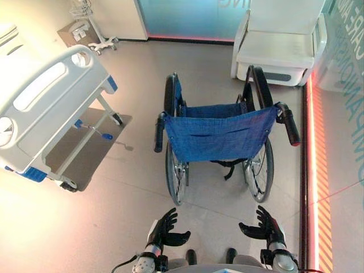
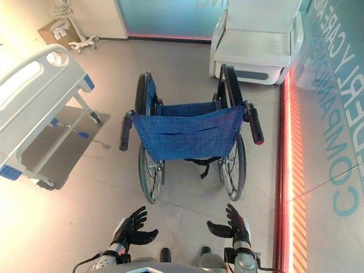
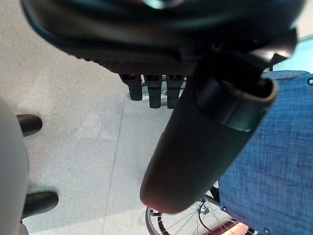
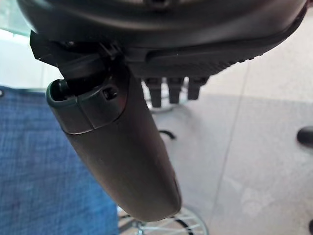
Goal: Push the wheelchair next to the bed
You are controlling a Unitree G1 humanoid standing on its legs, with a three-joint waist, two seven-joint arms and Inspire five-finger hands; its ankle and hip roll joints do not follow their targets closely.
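Note:
A wheelchair with a blue fabric back stands in the middle of the floor, its back toward me. Black push handles stick out at its left and right. The white hospital bed with blue corner pieces stands at the left, apart from the wheelchair. My left hand and right hand hover low in front of me, behind the wheels, both open and holding nothing. The blue fabric shows past the left thumb, and also past the right thumb.
A white armchair stands behind the wheelchair at the far right. A wheeled stand and a cardboard box sit at the far left. A red-striped line runs along the glass wall on the right.

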